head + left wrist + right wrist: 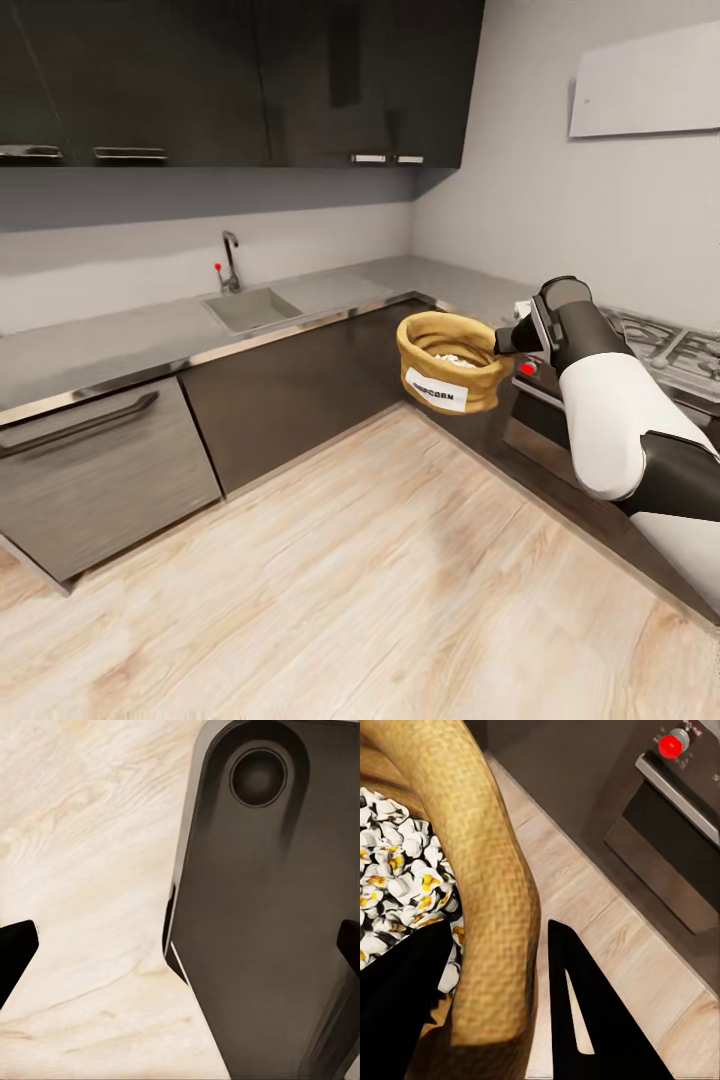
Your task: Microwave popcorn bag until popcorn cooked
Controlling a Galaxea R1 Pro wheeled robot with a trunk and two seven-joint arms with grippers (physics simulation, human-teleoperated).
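Right fingers (562,1005) astride popcorn bag (487,870) rim

The popcorn bag (449,361) looks like coarse woven burlap (matt, rough); countertop (120,345) brushed grey metal, glossy-edged; floor (330,580) pale grained wood.

Pincer (495,1005) astride popcorn bag (487,870) rim

Sink (252,308) with tap (230,262), gas hob (672,350), dark oven (545,425), wood floor (350,590).
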